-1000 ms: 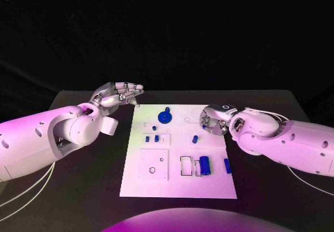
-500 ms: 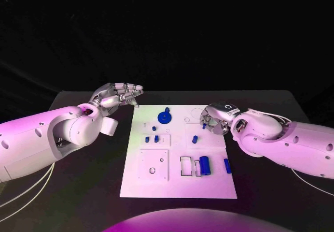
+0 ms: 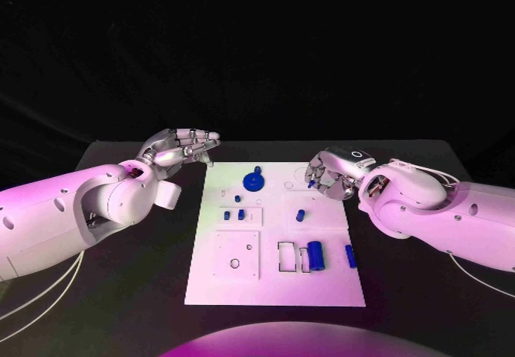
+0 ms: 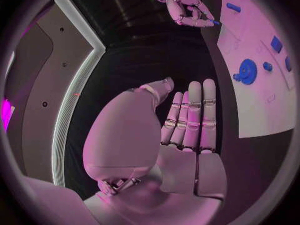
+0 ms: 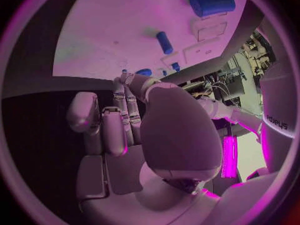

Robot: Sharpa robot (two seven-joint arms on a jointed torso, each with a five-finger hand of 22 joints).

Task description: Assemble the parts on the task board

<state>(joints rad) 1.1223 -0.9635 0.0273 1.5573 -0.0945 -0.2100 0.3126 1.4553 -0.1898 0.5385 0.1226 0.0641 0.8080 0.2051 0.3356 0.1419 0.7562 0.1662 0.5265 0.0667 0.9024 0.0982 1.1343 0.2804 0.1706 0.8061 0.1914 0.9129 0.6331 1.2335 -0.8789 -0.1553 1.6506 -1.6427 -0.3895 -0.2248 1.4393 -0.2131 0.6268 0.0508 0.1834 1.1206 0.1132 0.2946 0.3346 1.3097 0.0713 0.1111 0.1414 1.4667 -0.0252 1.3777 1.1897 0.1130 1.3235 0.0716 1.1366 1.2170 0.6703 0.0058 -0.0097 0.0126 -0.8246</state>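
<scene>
Roughly seven blue parts (image 3: 315,249) dot the task board (image 3: 274,286).

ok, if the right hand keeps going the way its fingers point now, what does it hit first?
Probably the small circular outlines on the white task board, then the round blue gear-like part. The right hand pinches a small blue piece; its height is unclear.

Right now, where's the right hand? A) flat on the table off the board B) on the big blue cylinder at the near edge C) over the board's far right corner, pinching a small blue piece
C: the right hand hangs over the board's far right corner with a small blue piece between its fingertips.
</scene>
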